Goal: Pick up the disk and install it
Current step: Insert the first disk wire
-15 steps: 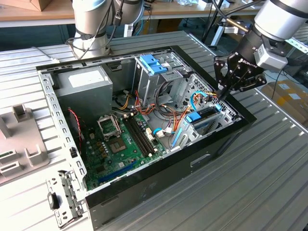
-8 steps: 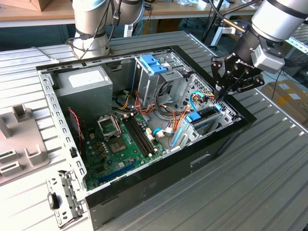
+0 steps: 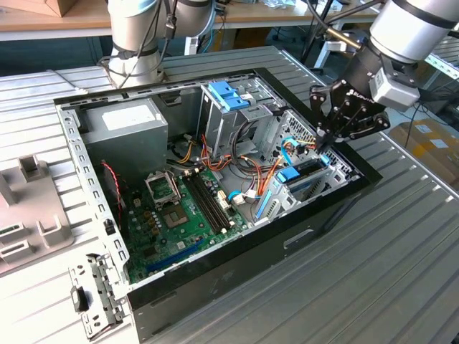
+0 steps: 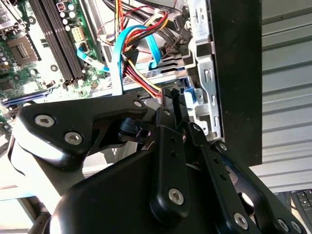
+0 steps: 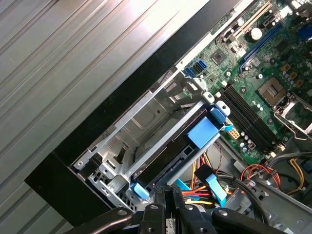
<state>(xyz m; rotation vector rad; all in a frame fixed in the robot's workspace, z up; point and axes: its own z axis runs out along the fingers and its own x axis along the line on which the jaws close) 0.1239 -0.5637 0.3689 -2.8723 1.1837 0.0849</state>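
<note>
Black metal fingers nearly together, a cable end between them: that is the gripper (image 3: 331, 137) right now, hanging at the right of the exterior view over the front corner of the open computer case (image 3: 337, 197). In the second wrist view the gripper (image 4: 170, 105) shows its two thin tips closed on the end of a red and yellow cable, pointing down at a bundle of orange, red and blue cables (image 4: 134, 53). And the disk (image 5: 170, 158)? In the first wrist view it sits low in the centre of the frame, a dark slab lying inside the grey drive cage (image 5: 146, 124), with its blue rail tab (image 5: 204, 131) at one end and a blue corner (image 5: 139, 190) just beside the fingertips. In the exterior view the disk (image 3: 307, 172) lies right of centre, directly under the claw, down in its bay. So the pick-up looks done and the drive looks carried home and let go; whether it is fully seated and latched, I cannot tell from here. Further out, the green motherboard (image 3: 183, 208) fills the case floor and the grey power-supply box (image 3: 125, 125) sits at upper left.
</note>
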